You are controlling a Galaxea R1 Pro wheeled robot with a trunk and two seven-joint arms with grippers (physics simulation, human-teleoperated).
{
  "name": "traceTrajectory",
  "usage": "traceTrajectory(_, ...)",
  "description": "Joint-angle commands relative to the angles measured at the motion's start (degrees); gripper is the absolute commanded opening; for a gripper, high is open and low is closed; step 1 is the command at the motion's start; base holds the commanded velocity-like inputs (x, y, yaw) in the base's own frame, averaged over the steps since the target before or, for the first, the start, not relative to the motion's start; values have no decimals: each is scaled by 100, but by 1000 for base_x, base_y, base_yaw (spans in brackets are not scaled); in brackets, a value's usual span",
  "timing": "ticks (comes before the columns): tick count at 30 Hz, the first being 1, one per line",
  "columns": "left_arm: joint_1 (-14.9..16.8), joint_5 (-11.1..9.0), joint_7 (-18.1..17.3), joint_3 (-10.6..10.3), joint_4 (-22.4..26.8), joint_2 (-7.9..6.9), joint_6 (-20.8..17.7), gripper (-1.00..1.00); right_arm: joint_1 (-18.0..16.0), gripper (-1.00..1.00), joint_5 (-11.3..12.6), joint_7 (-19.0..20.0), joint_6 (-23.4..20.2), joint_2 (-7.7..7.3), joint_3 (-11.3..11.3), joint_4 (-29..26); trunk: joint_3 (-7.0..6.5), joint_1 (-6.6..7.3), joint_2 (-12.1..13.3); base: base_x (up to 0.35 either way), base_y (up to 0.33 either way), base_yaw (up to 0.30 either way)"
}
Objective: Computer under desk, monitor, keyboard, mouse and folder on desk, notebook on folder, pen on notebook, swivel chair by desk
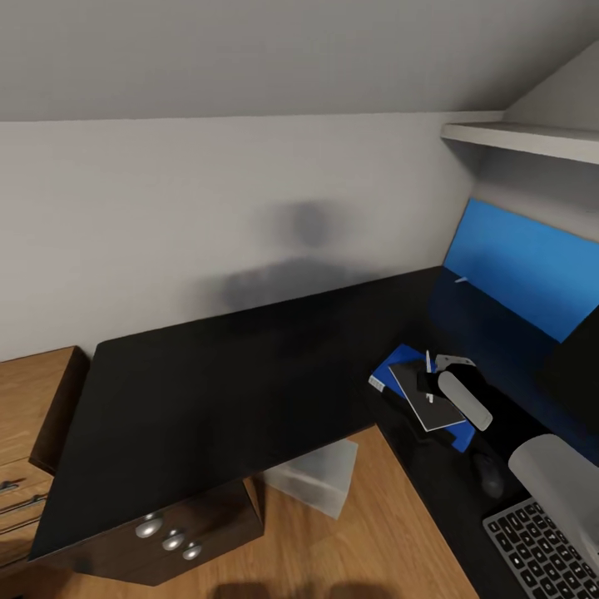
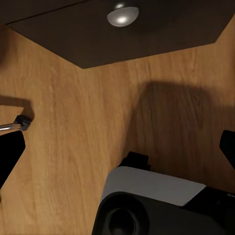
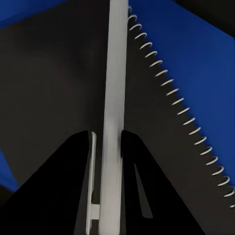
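A long L-shaped desk with a glossy black top (image 1: pixel 225 374) fills a corner under a sloped pale ceiling, against a plain white wall (image 1: pixel 166 208). A bright blue upright back panel (image 1: pixel 524 266) rises along the desk's far right edge, and a white wall shelf (image 1: pixel 524 137) hangs above that panel. The floor beside the desk is warm wood planking (image 1: pixel 374 532).

On the desk's right wing lies a flat bright blue folder (image 1: pixel 389 370). A thin grey spiral-bound notebook (image 1: pixel 420 395) rests on top of the folder. The right gripper (image 1: pixel 428 378), at the end of a pale grey arm, hangs directly over the notebook, its two black fingers (image 3: pixel 73 166) clamped on a slim white pen (image 3: pixel 112 98) that runs along the notebook's cover beside the wire spiral.

Nearer the robot on the same wing sits a small black rounded mouse (image 1: pixel 488 474), and just in front of it a slim dark grey keyboard (image 1: pixel 541 549) at the desk's front edge. The black edge of a flat monitor (image 1: pixel 574 366) stands before the blue panel.

Under the desk stands a light grey box-shaped computer tower (image 1: pixel 316 478), next to a dark cabinet with round silver knobs (image 1: pixel 166 532). A wooden drawer chest (image 1: pixel 25 433) adjoins the desk's left end.

The left gripper (image 2: pixel 117 142) hangs above the wood floor near the dark cabinet, its fingers spread wide apart.
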State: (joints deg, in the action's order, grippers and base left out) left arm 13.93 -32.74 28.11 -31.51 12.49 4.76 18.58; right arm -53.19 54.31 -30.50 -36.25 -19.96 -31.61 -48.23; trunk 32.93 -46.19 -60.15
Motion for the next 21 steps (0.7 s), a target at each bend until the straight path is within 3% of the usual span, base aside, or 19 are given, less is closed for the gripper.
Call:
traceTrajectory(1, 4, -48, 28, -49, -1, -1, 23, 100, -7, -100, 62, -52, 3, -8, -30, -9, 24, -23, -45, 0, 0, 0)
traceTrajectory(9, 4, -48, 30, -49, -1, -1, 23, 100, -6, -100, 62, -52, 3, -8, -28, -10, 168, -199, -366, 0, 0, 0)
traceTrajectory(19, 4, -48, 28, -48, -1, -9, 21, 100, -6, -100, 59, -59, 3, -8, -21, -28, 168, -199, -366, 0, 0, 0)
traceTrajectory(20, 4, -48, 28, -48, -1, -10, 20, 100, -7, 100, 59, -60, 3, -8, -21, -28, 168, -199, -366, 0, 0, 0)
traceTrajectory(21, 4, -48, 28, -48, -1, -10, 19, 100, -7, 100, 58, -60, 3, -8, -21, -28, 168, -199, -366, 0, 0, 0)
